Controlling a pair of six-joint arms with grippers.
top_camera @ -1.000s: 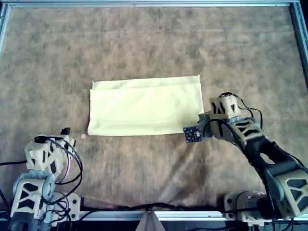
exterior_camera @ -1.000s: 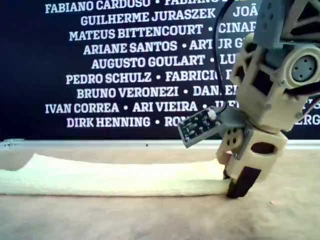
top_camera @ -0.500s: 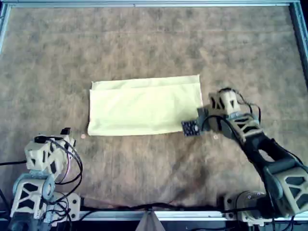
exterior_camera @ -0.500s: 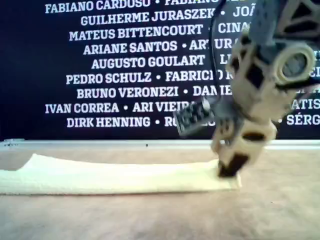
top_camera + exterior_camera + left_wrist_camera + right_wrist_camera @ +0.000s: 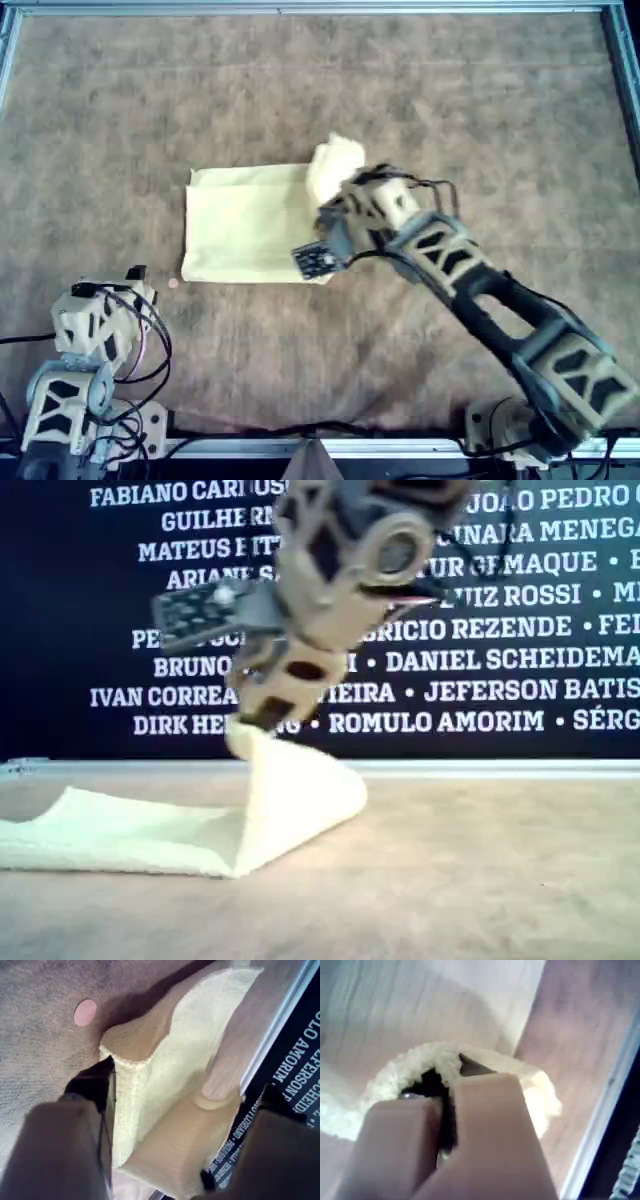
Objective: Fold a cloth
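my second gripper is clamped on an edge of the cloth, lifting that end off the table; the rest of the cloth lies flat below and beyond the gripper, folded over; my first gripper is parted, fingers apart, parked low with the cloth ahead of it.
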